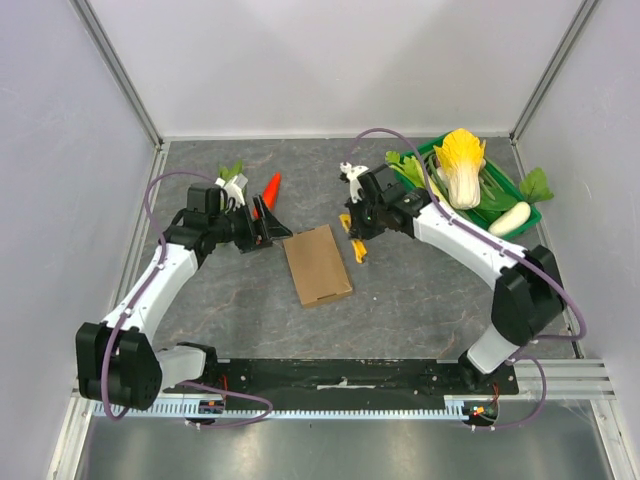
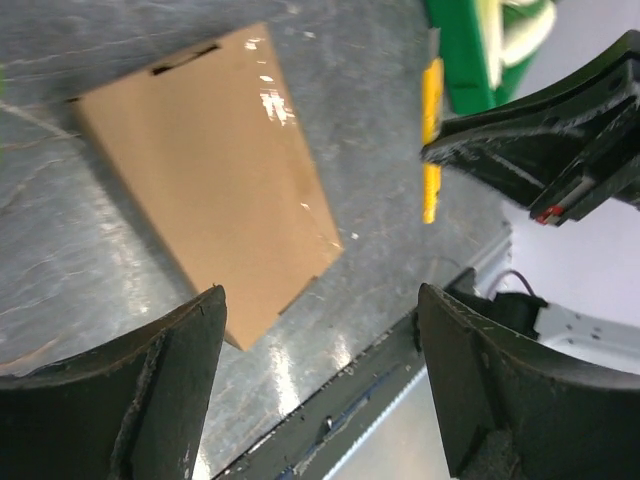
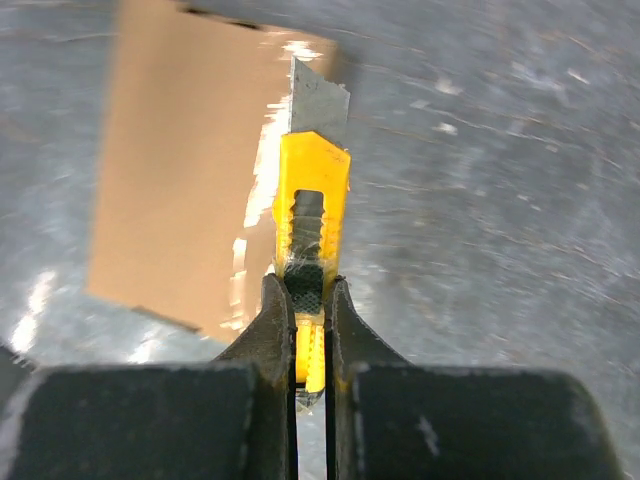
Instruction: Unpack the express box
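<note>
Cardboard express box (image 1: 317, 264) lies flat; right pincer (image 3: 308, 300) clamps knife (image 3: 312, 200) beside its edge.

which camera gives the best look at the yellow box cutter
Right wrist view: the box cutter fills the centre, blade out, handle clamped between shut jaws. The top external view shows only small yellow bits beside the express box; the left wrist view shows a thin yellow strip, partly hidden.

Grey table (image 1: 420, 300): express box (image 1: 317, 265), crate (image 1: 522, 222) (green, vegetables inside)
</note>
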Robot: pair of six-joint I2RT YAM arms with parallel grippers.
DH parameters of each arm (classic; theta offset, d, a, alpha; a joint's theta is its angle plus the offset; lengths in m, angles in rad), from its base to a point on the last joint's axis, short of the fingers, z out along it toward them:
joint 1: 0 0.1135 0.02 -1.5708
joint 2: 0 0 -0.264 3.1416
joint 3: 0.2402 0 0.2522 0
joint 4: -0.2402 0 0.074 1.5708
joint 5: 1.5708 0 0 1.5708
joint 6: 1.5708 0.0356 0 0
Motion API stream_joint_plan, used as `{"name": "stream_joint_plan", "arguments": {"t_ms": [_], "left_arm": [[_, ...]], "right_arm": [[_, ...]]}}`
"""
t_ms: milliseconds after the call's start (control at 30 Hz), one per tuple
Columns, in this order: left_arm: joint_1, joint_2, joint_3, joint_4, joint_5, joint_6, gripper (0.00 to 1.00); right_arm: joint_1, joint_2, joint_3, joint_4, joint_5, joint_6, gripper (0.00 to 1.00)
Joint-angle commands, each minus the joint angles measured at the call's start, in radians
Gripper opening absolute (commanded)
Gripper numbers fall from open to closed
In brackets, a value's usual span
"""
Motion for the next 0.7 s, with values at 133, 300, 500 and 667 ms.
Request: {"name": "stream_joint_plan", "arguments": {"t_ms": [133, 300, 500, 667], "left_arm": [[-0.006, -0.013, 0.077, 0.074, 0.355, 0.04, 0.86], [-0.032, 0.039, 0.068, 0.093, 0.4, -0.015, 0.86], [-0.073, 0.112, 0.066, 0.087, 0.425, -0.104, 0.86], [-0.076, 0.167, 0.06, 0.061, 0.44, -0.124, 0.81]], "right_arm": [[0.09, -0.114, 0.032, -0.019, -0.203, -0.09, 0.0], [0.15, -0.122, 0.045, -0.068, -0.222, -0.189, 0.0], [0.23, -0.119, 0.068, -0.077, -0.18, -0.234, 0.0], [0.277, -0.102, 0.097, -0.072, -0.162, -0.243, 0.0]]}}
